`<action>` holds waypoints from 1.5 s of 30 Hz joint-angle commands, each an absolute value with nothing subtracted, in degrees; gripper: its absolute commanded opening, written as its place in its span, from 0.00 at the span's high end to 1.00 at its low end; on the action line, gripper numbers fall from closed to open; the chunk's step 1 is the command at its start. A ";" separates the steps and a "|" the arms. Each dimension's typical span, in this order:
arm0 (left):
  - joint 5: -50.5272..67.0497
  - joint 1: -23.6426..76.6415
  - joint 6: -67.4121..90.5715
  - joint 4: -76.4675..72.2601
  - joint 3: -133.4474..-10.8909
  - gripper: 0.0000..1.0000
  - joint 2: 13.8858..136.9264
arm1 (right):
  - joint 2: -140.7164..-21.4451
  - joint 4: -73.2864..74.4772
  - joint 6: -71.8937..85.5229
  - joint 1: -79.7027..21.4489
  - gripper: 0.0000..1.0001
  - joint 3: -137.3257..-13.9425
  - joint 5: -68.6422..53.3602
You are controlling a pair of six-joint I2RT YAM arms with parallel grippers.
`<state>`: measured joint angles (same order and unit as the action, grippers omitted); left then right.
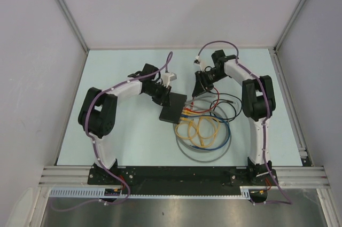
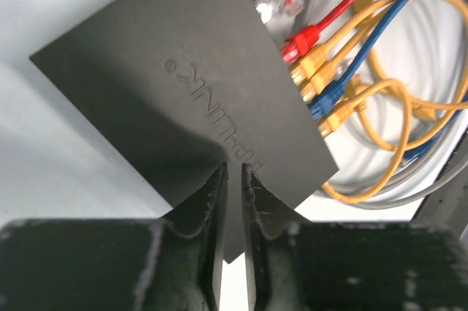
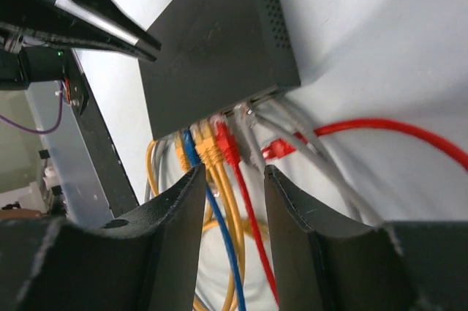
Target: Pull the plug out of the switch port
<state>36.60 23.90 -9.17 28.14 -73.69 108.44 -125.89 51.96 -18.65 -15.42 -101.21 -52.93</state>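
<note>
The flat black switch (image 1: 172,108) (image 2: 183,91) (image 3: 212,40) lies on the table with a row of plugs in its edge sockets. In the right wrist view these are a blue plug (image 3: 189,146), yellow plugs (image 3: 206,146), a red plug (image 3: 224,143) and grey ones. My right gripper (image 1: 199,91) (image 3: 234,172) is open just behind the plugs, and the yellow, blue and red cables run below its fingers. My left gripper (image 1: 163,94) (image 2: 234,168) hangs over the switch's near corner, its jaws a narrow slit apart with nothing gripped.
Yellow, blue, grey, red and black cables coil in a heap (image 1: 206,131) right of the switch. A loose red plug (image 3: 276,150) lies beside the sockets. The left arm's finger (image 3: 110,29) reaches over the switch's far side. Side walls enclose the table.
</note>
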 commanded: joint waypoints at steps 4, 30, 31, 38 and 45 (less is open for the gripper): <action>32.62 24.87 -13.19 28.56 -73.48 0.85 109.07 | -132.01 51.06 -16.43 -17.05 0.58 -107.14 -56.69; 28.13 25.31 -13.97 29.44 -72.95 0.86 111.80 | -138.69 50.80 -15.12 -19.60 0.58 -108.19 -55.99; 27.95 25.40 -13.97 29.44 -72.95 0.86 111.88 | -138.78 50.80 -15.29 -19.69 0.58 -108.19 -55.81; 27.69 25.58 -13.97 29.36 -72.95 0.86 111.97 | -139.48 51.24 -16.52 -20.13 0.63 -108.11 -54.93; 27.42 25.66 -13.98 29.27 -72.95 0.86 111.97 | -139.57 53.00 -20.20 -20.04 0.71 -107.67 -55.98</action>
<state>31.14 24.56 -12.10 28.36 -73.47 109.36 -137.84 51.53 -15.84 -19.51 -107.09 -58.24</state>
